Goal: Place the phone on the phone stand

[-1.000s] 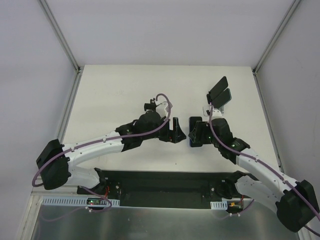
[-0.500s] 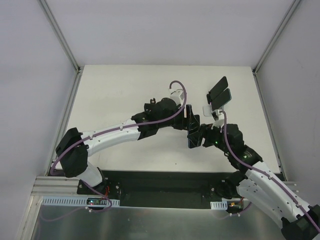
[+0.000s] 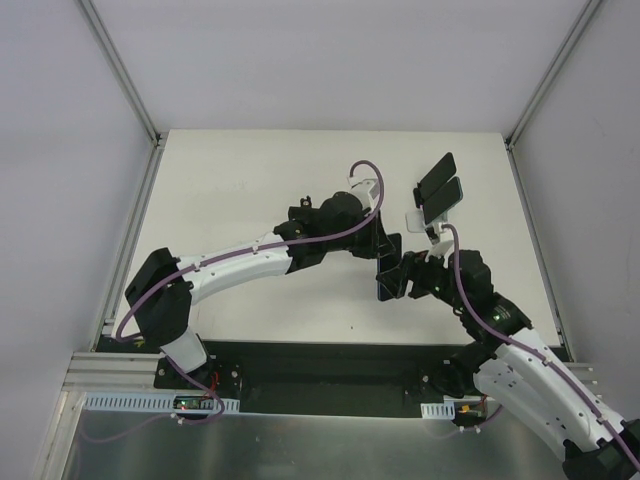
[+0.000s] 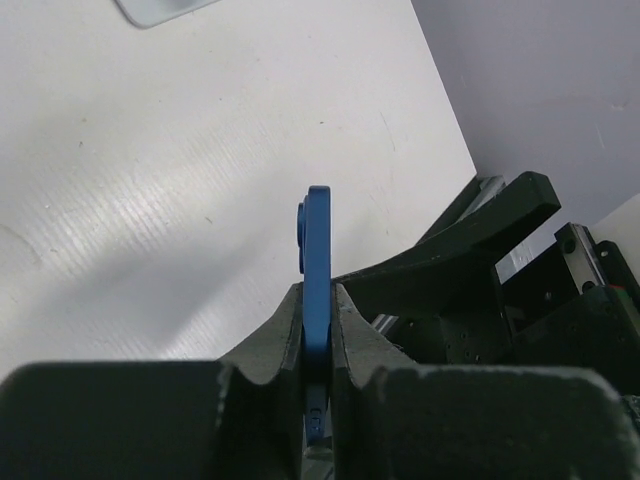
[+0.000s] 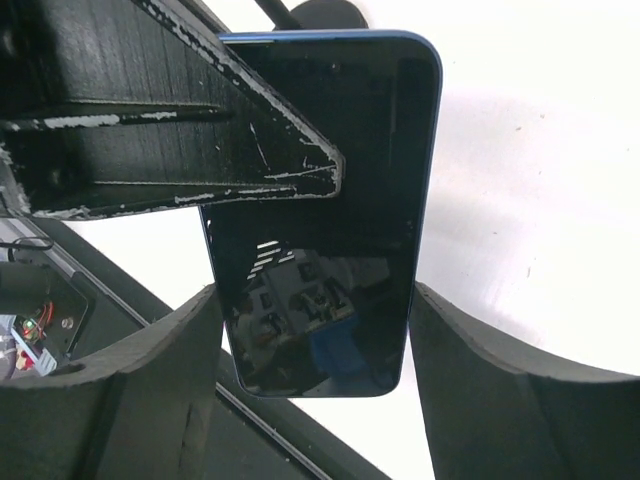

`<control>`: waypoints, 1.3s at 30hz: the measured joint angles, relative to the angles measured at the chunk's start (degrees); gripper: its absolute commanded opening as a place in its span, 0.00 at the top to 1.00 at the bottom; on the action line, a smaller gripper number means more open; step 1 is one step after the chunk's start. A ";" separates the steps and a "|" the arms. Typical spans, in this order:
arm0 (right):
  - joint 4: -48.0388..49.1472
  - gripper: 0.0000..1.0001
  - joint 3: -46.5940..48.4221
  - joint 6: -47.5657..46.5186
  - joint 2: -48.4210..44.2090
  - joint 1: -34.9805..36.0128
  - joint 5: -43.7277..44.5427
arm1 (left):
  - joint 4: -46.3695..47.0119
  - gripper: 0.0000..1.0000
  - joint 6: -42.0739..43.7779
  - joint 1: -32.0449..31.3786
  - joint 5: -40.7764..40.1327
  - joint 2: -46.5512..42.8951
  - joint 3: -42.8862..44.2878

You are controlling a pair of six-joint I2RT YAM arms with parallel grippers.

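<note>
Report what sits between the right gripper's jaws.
The phone, screen facing the camera, with no visible gap on either side; the left gripper clamps it. The right wrist view shows it best.

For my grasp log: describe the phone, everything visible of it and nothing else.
The phone is a slim slab with rounded corners, a blue frame and a glossy black screen that is dark and mirrors the surroundings. Seen edge-on from the left wrist, one face has a raised blue bump near the far end. The left fingers clamp its two flat faces, one finger crossing the upper screen. The right fingers flank the long edges at its lower end; whether they touch is unclear.
</note>
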 measured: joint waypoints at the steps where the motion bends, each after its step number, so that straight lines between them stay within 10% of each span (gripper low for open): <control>1: -0.55 0.45 0.39 -0.02 0.20 0.00 -0.17 | 0.00 1.00 0.20 0.04 0.48 0.00 0.00; 5: -4.81 0.06 3.54 -1.03 2.40 -0.02 -1.86 | -0.07 1.00 2.14 0.04 3.04 -0.44 0.00; 16: -10.49 0.01 5.33 -5.99 0.09 0.15 -18.45 | -1.31 1.00 13.66 -0.02 14.88 -12.48 -5.27; 36: 30.42 0.99 -2.75 14.75 1.31 1.05 -40.02 | 9.86 1.00 12.94 1.09 26.08 -26.23 -15.85; 38: 33.70 0.99 -2.73 14.88 2.21 1.99 -41.77 | 10.12 0.85 11.04 1.95 27.91 -26.84 -16.00; 39: 34.95 0.99 -2.71 15.15 2.40 2.19 -42.12 | 10.36 0.54 10.51 1.97 28.35 -27.23 -16.00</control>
